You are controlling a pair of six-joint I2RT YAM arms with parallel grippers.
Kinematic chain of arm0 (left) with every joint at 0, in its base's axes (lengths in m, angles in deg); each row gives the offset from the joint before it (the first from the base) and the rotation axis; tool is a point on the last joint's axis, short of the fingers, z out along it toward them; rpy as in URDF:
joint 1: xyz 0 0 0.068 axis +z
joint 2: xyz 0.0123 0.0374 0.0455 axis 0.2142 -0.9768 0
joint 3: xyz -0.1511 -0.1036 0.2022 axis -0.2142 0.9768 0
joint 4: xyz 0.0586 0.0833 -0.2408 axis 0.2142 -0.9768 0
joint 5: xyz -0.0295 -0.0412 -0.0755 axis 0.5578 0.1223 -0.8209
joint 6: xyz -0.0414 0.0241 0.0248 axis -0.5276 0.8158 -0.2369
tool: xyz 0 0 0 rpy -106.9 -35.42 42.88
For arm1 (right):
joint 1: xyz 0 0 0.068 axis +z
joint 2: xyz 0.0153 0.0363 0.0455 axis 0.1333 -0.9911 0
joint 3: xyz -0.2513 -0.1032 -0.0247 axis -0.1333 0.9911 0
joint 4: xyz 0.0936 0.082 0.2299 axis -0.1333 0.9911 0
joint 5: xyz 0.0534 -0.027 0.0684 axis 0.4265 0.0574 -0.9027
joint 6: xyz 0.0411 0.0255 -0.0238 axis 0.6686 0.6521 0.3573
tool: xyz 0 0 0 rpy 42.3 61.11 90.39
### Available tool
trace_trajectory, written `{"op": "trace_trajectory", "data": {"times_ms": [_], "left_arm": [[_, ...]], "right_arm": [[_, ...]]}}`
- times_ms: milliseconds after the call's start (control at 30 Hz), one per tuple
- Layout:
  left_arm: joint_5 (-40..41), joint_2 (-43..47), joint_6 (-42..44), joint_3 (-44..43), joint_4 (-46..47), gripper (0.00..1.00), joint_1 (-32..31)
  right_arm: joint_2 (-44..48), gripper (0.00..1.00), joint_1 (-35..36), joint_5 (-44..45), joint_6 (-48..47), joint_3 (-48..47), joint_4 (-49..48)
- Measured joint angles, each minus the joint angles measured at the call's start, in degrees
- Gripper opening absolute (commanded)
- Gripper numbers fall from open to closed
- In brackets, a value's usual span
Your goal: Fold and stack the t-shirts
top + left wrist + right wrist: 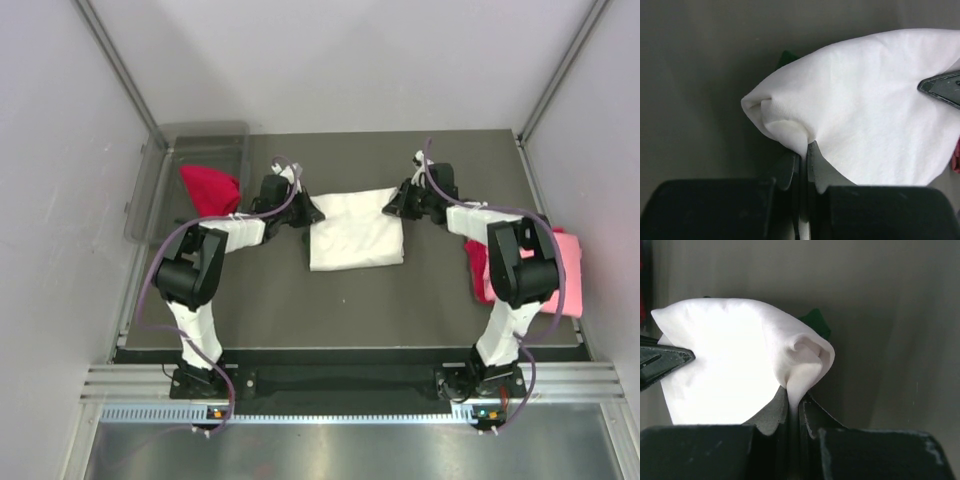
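Note:
A white t-shirt [355, 240] lies part-folded in the middle of the dark table, a scrap of its dark green [816, 320] peeking out behind. My left gripper [308, 215] is shut on its far left corner [785, 127]. My right gripper [392, 208] is shut on its far right corner [805, 360]. Each wrist view shows white cloth pinched between the fingers and the other gripper's tip at the frame edge. A red t-shirt [208, 188] lies in the bin at the left. A pink t-shirt [567, 270] lies over a red one [478, 262] at the right.
A clear grey plastic bin [165, 160] stands at the table's far left corner. Grey walls close in on both sides. The right-hand shirts lie under my right arm's elbow [522, 262] by the table's right edge.

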Motion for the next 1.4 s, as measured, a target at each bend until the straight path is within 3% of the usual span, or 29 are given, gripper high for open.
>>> {"op": "trace_trajectory", "data": {"times_ms": [233,500,767,1033,1267,1400], "left_arm": [[2.60,12.81,0.52,3.78,-2.91,0.00,-2.80],[6.71,29.90,1.03,6.49,-6.86,0.00,-8.81],[10.23,37.31,-0.15,6.51,-8.74,0.00,-16.94],[17.94,35.71,-1.55,6.14,-6.01,0.00,-32.02],[25.11,21.90,-1.29,-2.51,-1.16,0.00,-45.31],[26.49,14.71,-1.25,-9.53,0.20,0.00,-49.55]], "right_arm": [[10.84,0.00,0.00,-0.11,1.11,5.40,-0.02],[30.64,0.00,0.00,1.68,2.32,13.99,2.36],[51.71,0.00,0.07,14.08,1.92,14.91,17.29],[60.67,0.00,-4.98,24.24,1.95,13.88,33.53],[65.90,0.00,-22.58,27.04,0.11,12.02,45.62],[67.21,0.00,-26.43,36.09,-0.04,9.49,49.55]]}}
